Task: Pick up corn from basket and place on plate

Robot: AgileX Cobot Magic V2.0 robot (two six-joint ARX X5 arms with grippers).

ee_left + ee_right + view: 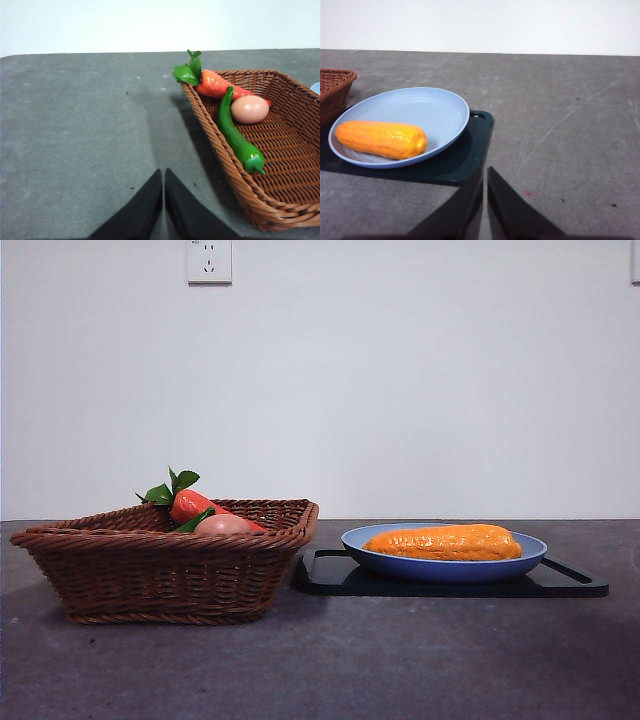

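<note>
The table (320, 670) carries the basket (160, 575) and, just beside it, a black tray (570, 585) bearing the plate (445, 568). The corn (445, 542) lies flat in the plate, so the task appears complete. The left gripper (163, 197) and right gripper (485, 195) both hang pinched together with nothing between their jaws, each clear of the objects.

Remaining risk seems small: the corn rests toward the plate's near rim in the right wrist view, and a knock to tray or plate could roll the rounded cob out.

The left wrist view alone shows the basket's contents in full: a carrot (215, 85), a green pepper (237, 137) and an egg (249, 109). The front view hides most of these behind the wicker wall.
</note>
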